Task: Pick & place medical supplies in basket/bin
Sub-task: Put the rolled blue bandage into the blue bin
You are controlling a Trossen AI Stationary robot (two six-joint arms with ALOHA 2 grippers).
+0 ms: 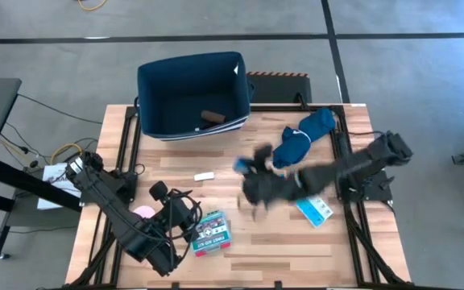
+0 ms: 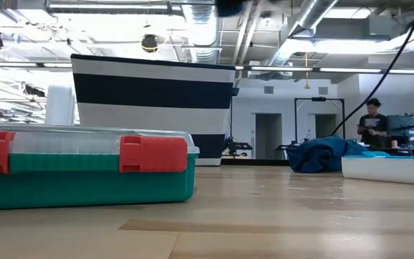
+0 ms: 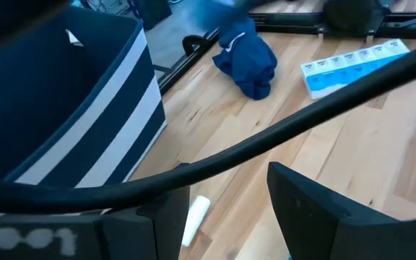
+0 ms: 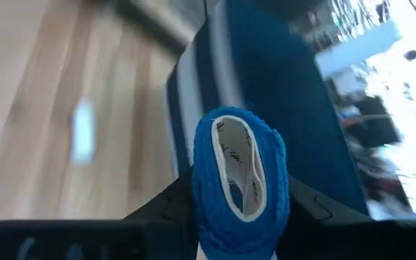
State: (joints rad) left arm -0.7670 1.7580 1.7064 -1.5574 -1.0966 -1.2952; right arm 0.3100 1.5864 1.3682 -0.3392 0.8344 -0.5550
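Observation:
My right gripper (image 1: 246,167) hovers over the table's middle, shut on a blue bandage roll (image 4: 240,173) with a white core, facing the navy striped bin (image 4: 280,94). The bin (image 1: 192,93) stands at the far edge, with a brown oblong (image 1: 213,117) lying inside on its floor. My left gripper (image 3: 230,209) is open, raised at the near left beside the teal first-aid box (image 1: 210,232). The pink roll (image 1: 143,212), a white stick (image 1: 204,176) and the white-and-blue pill strip (image 1: 315,211) lie flat on the table. My right gripper pinches the blue bandage roll between its two fingers (image 4: 172,206), which sit on the roll's opposite curved sides (image 4: 204,195). The roll's open white-cored end (image 4: 238,170) faces the wrist camera. The roll is lifted clear of the table.
A crumpled blue cloth (image 1: 304,133) lies at the far right of the table. A black cable (image 3: 266,141) crosses the left wrist view. The first-aid box (image 2: 85,169) has red latches. A person (image 2: 371,122) stands far back in the room.

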